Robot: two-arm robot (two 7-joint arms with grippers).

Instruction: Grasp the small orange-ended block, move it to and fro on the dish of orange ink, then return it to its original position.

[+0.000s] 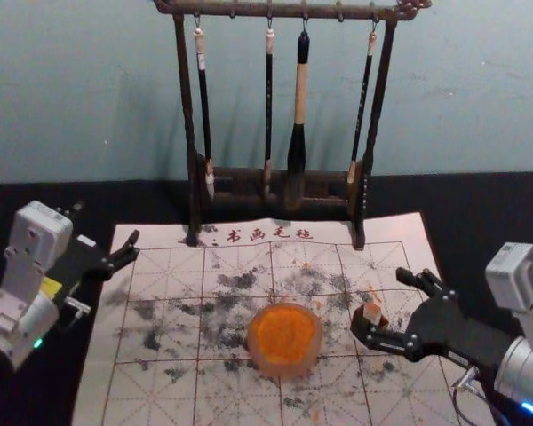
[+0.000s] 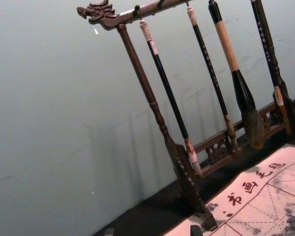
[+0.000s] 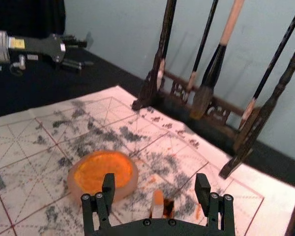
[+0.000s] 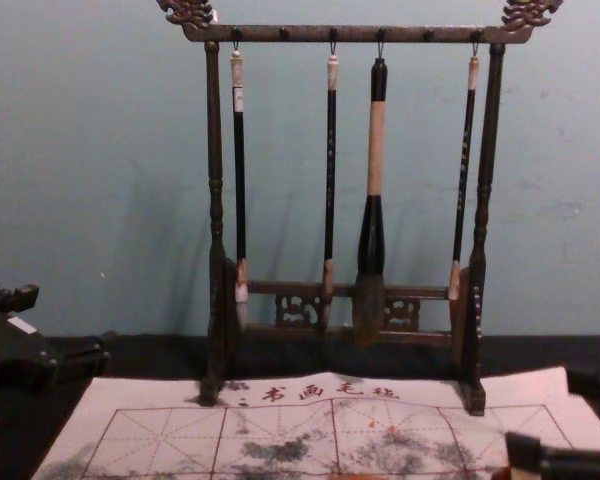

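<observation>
Across white felt (image 1: 142,404) from the left gripper (image 1: 107,225), a small orange-ended block (image 3: 157,202), likely light, side-graspable, is being straddled by the wide-open, empty right gripper (image 3: 155,180).

Orange ink (image 1: 285,334); wht mat (image 1: 151,399), red-gridded & blk-smudged.
</observation>
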